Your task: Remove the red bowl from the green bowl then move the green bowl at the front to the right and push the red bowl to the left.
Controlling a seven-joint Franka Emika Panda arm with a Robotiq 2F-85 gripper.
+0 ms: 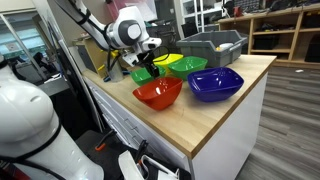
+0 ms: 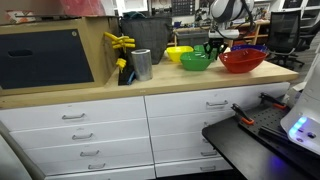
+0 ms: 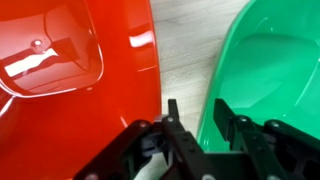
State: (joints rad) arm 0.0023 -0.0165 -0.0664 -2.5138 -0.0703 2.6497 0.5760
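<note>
Sitting free on the desk (image 1: 235, 105), low centre in an exterior view, the red bowl (image 1: 158, 93) lies just beside the green bowl (image 1: 143, 74). In the wrist view the fingers (image 3: 172, 125) stand half-wide astride the green rim, not pinching; next, I'd guess: close, then rise.

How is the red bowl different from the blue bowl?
The red bowl is red; the blue bowl is deep blue. The blue bowl looks a bit bigger than the red bowl. The red bowl sits beside the gripper and a green bowl; the blue bowl sits farther from them. Both are shiny, empty and upright, with rounded-square rims.
</note>
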